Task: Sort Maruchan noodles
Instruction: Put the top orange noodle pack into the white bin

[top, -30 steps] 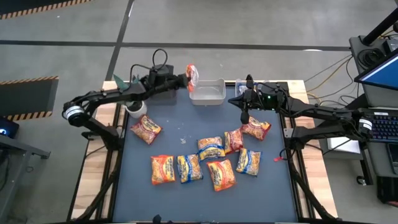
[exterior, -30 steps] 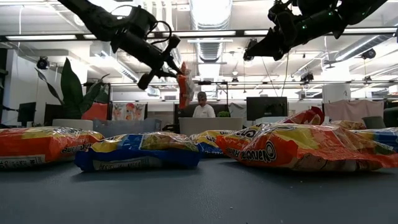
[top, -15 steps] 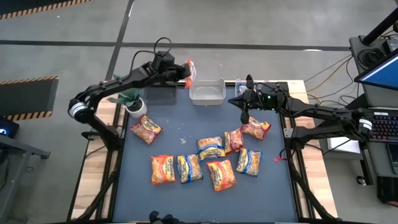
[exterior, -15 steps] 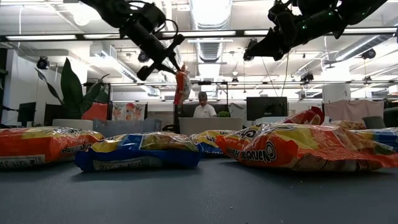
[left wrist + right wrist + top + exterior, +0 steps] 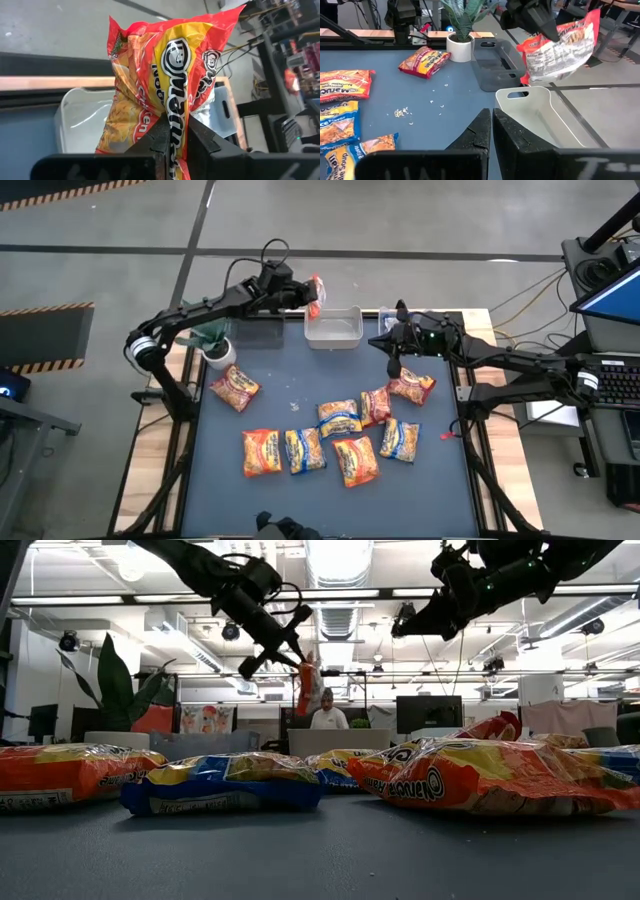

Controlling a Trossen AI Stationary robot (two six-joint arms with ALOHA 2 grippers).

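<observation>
My left gripper (image 5: 303,292) is raised over the table's far edge, shut on an orange Maruchan packet (image 5: 316,293), just left of a clear bin (image 5: 333,327). In the low view the packet (image 5: 306,685) hangs high above the table. Several other packets, orange, blue-and-yellow and dark red (image 5: 340,435), lie flat mid-table, and one dark red packet (image 5: 235,387) lies apart at the left. My right gripper (image 5: 392,352) hovers shut above the table, right of the clear bin (image 5: 540,115), touching nothing. My left gripper pinches the orange packet between its two fingers (image 5: 167,137) at the middle of one crinkled end (image 5: 175,112). The fingers slant down from the table's left. The packet (image 5: 560,45) is lifted clear and hangs below the fingertips, beside the clear bin's far left corner.
A dark bin (image 5: 262,330) stands left of the clear bin at the far edge, and a potted plant (image 5: 212,345) stands at the far left corner. Crumbs (image 5: 293,406) dot the mat. The mat's nearest quarter shows bare. A person (image 5: 326,712) sits in the room beyond.
My left gripper has carried the hanging orange packet along the far edge toward the table's right, nearer the clear bin, staying shut on it. The right arm and the packets on the table have kept still.
</observation>
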